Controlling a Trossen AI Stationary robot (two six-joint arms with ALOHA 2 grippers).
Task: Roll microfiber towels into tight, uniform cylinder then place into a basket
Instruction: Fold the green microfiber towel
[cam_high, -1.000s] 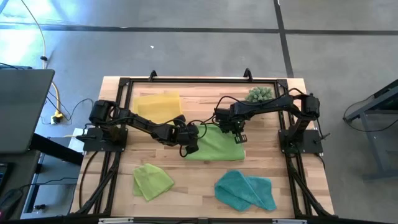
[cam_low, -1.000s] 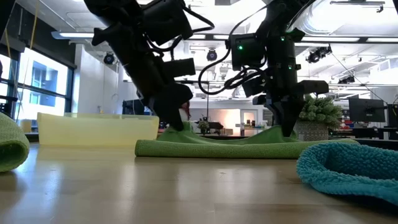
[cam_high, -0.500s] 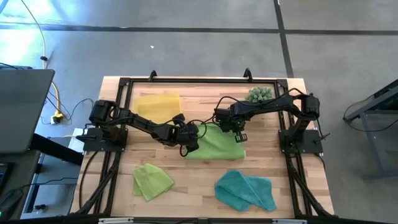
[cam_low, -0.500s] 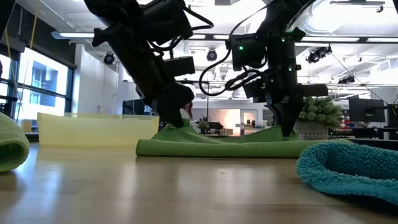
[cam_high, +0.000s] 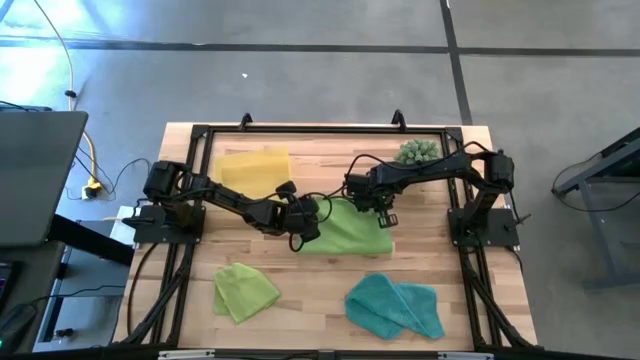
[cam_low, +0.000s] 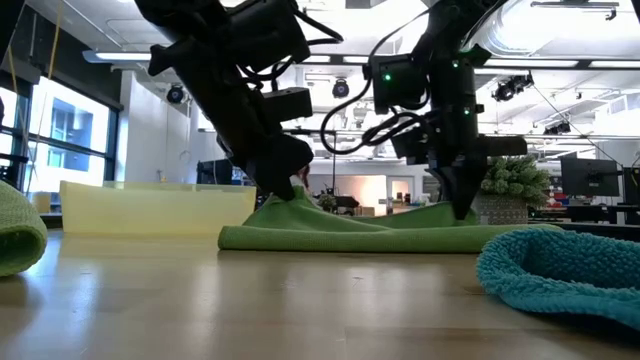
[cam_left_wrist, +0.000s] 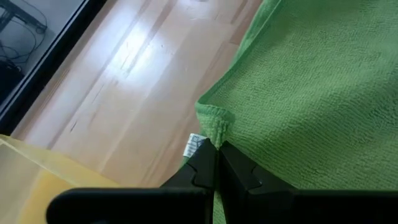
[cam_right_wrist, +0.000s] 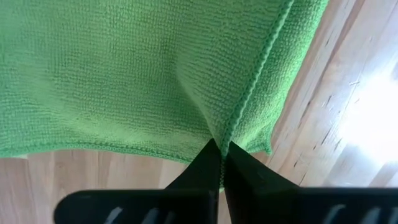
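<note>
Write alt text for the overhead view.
Two dark robot arms meet mid-table over a spread lime green microfiber towel, the left gripper pinching its left edge and the right gripper its right edge. A translucent yellow plastic basket sits behind; a crumpled lime towel and teal towel lie in front.

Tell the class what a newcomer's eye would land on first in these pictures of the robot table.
First, the lime green towel at the table's middle, pinched at two edges: the left gripper shut on its corner, the right gripper shut on its hem. Next, the teal towel at the front right, and the yellow basket at the back left.
</note>
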